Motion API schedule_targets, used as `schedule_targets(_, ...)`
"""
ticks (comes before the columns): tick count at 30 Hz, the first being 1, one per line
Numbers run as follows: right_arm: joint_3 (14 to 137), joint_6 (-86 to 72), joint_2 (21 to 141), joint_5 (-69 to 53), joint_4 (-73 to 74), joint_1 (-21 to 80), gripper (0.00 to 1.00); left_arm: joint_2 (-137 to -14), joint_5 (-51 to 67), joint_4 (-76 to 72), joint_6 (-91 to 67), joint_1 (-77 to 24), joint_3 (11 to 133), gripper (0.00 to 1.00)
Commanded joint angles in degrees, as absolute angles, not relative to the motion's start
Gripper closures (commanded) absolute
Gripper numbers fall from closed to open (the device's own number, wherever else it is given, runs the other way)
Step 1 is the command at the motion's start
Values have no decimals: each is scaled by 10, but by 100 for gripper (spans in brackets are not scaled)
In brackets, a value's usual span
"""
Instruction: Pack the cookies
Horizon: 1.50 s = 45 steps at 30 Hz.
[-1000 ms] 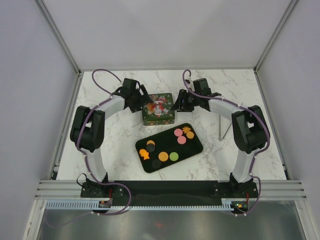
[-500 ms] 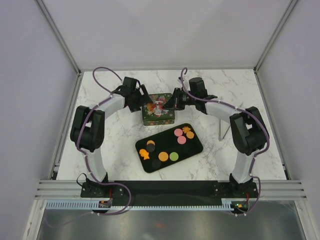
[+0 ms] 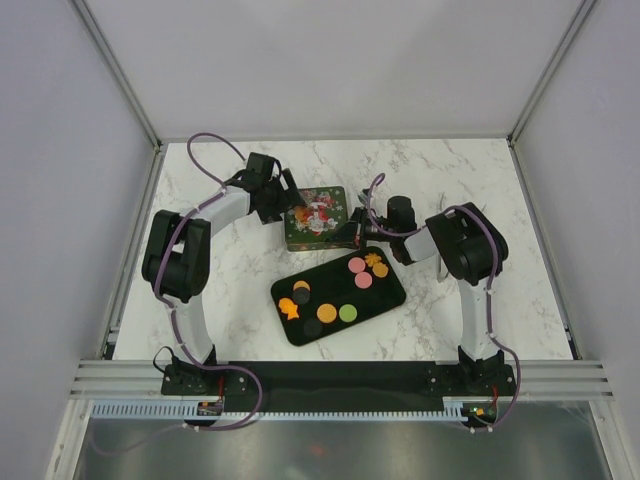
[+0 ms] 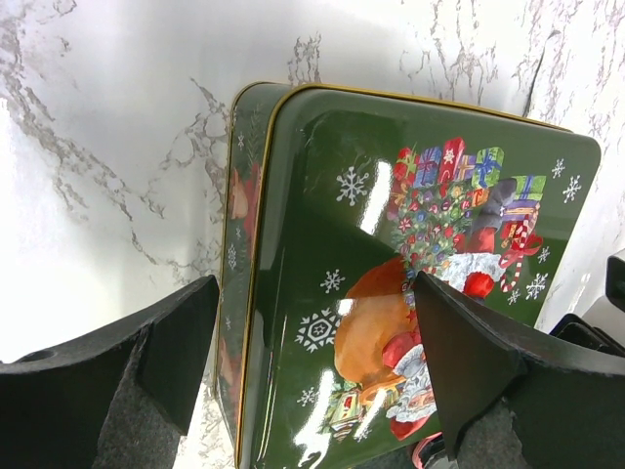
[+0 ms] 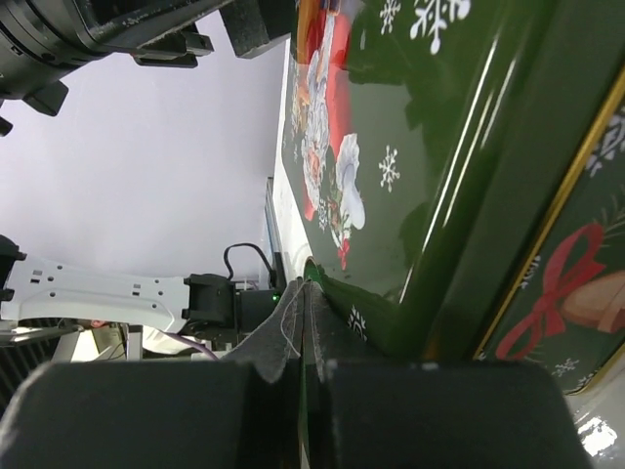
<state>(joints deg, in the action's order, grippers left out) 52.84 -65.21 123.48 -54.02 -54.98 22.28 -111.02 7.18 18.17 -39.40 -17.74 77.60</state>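
Observation:
The cookies [image 3: 338, 290], round orange, pink, green and dark pieces plus orange shaped ones, lie on a black oblong tray [image 3: 392, 296] at mid table. Behind it sits a green Christmas tin [image 3: 316, 217] with its lid on. My left gripper [image 3: 290, 203] is open, its fingers straddling the tin's left part [image 4: 410, 176] with gaps on both sides [image 4: 314, 293]. My right gripper [image 3: 355, 233] is low at the tin's near right corner. It is shut [image 5: 306, 293], and a thin green edge of the tin lid [image 5: 410, 117] shows just beyond its pads [image 5: 273, 332].
A thin metal stand [image 3: 447, 262] rises right of the tray, behind my right arm's elbow. White walls with metal posts close in the marble table [image 3: 240, 300] on three sides. My left arm's wrist [image 5: 98, 29] shows across the tin in the right wrist view.
My right gripper swung from the tin's far right side down to its near right corner and closed. The right arm folded in. The left gripper, tin and tray stayed put.

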Motion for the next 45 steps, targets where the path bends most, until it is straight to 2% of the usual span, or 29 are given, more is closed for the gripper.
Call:
schedule_targets(1, 521, -628, 1245, -503, -493, 217, 100, -1121, 68, 202, -371, -180, 794, 11)
schedule_targets(9, 575, -585, 1168, -506, -396, 213, 97, -1118, 62, 213, -363, -180, 807, 11)
schedule_targets(12, 600, -549, 1118, -497, -317, 209, 93, -1114, 57, 221, -355, -178, 819, 11)
schedule_targets(15, 626, -523, 1085, -489, -273, 205, 82, -1106, 54, 228, -342, -177, 839, 10)
schedule_targets(16, 633, -515, 1075, -485, -257, 204, 75, -1103, 50, 235, -338, -176, 845, 10)
schedule_targets(18, 654, -473, 1042, -462, -198, 200, 68, -1094, 49, 242, -324, -171, 867, 10)
schedule_targets(20, 677, -434, 1018, -434, -143, 197, 54, -1084, 40, 259, -315, -164, 881, 10)
schedule_targets(21, 680, -405, 988, -407, -108, 195, 44, -1066, 38, 261, -313, -162, 885, 9)
schedule_targets(23, 675, -391, 956, -381, -90, 188, 34, -1043, 38, 267, -301, -159, 885, 9)
schedule_targets(24, 673, -376, 923, -361, -70, 185, 5, -1015, 38, 269, -297, -160, 877, 9)
schedule_targets(25, 672, -366, 907, -348, -57, 182, 2, -1000, 40, 271, -295, -161, 870, 9)
schedule_targets(30, 649, -309, 777, -228, 32, 171, 2, -881, 70, 271, -284, -160, 781, 9)
schedule_targets(35, 629, -266, 698, -93, 115, 171, 2, -731, 105, 275, -277, -160, 693, 9)
schedule_targets(38, 593, -266, 649, -46, 122, 170, 2, -662, 144, 293, -251, -161, 642, 9)
schedule_targets(45, 560, -259, 592, 8, 141, 171, 2, -554, 138, 307, -213, -160, 578, 9)
